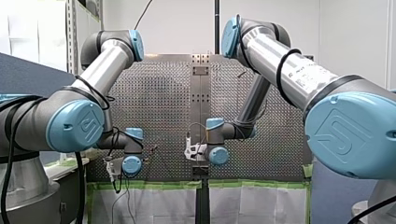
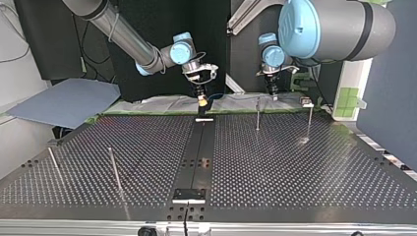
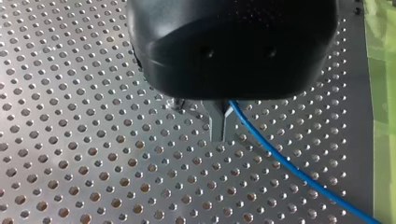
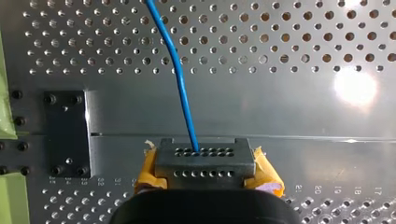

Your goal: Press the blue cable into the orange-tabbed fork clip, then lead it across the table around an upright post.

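Observation:
The blue cable (image 3: 299,173) leaves my left gripper (image 3: 222,128), whose metal fingers are shut on it just over the perforated table. In the right wrist view the blue cable (image 4: 180,79) runs ahead from my right gripper (image 4: 205,161), which has yellow pads and holds a dark block that the cable goes into, above the smooth centre strip. In the top view my right gripper (image 2: 201,101) hangs at the far edge near the middle, and my left gripper (image 2: 272,91) is to its right. A faint stretch of cable (image 2: 220,95) shows between them. A small clip-like fixture (image 2: 306,102) sits further right; I see no orange tab on it.
Two upright posts (image 2: 257,114) (image 2: 310,121) stand at the top view's far right, two leaning ones (image 2: 114,168) (image 2: 54,164) at its near left. A black strip (image 2: 199,152) runs down the table's middle. A black plate (image 4: 67,133) is bolted beside my right gripper.

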`<action>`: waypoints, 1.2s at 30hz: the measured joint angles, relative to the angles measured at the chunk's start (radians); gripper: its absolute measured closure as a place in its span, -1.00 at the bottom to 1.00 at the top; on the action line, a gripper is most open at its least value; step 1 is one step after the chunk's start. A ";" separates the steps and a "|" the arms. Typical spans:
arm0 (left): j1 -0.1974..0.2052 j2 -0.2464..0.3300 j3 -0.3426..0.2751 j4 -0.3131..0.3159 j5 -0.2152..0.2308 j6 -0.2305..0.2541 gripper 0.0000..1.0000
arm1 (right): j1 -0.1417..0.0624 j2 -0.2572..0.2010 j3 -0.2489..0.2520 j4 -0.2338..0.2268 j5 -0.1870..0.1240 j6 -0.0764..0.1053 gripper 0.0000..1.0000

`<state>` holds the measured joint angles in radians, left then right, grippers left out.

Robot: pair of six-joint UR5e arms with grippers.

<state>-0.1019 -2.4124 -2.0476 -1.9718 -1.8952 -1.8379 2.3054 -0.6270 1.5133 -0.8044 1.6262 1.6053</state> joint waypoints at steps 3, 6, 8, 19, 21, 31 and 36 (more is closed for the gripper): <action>0.004 0.000 0.002 0.000 0.002 -0.001 1.00 | 0.002 0.000 -0.003 0.004 0.000 0.000 1.00; 0.009 0.002 0.006 -0.001 0.004 0.000 1.00 | 0.003 0.000 -0.004 0.005 0.000 -0.001 1.00; 0.010 0.006 0.007 -0.003 0.003 0.003 1.00 | 0.004 0.001 -0.004 0.007 0.000 -0.001 1.00; 0.000 0.015 -0.022 -0.012 -0.001 0.009 1.00 | 0.007 0.001 -0.004 0.022 0.001 -0.005 1.00; -0.001 0.015 -0.028 -0.012 -0.001 0.014 1.00 | 0.008 0.001 -0.004 0.023 0.001 -0.005 1.00; -0.004 0.020 -0.038 -0.015 0.000 0.026 1.00 | 0.010 0.001 -0.004 0.024 0.004 -0.005 1.00; 0.000 0.054 -0.038 -0.018 0.000 0.025 1.00 | 0.010 0.001 -0.006 0.021 0.005 -0.005 1.00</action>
<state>-0.1023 -2.3584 -2.0860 -1.9893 -1.8948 -1.8128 2.3156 -0.6258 1.5077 -0.7834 1.6316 1.6002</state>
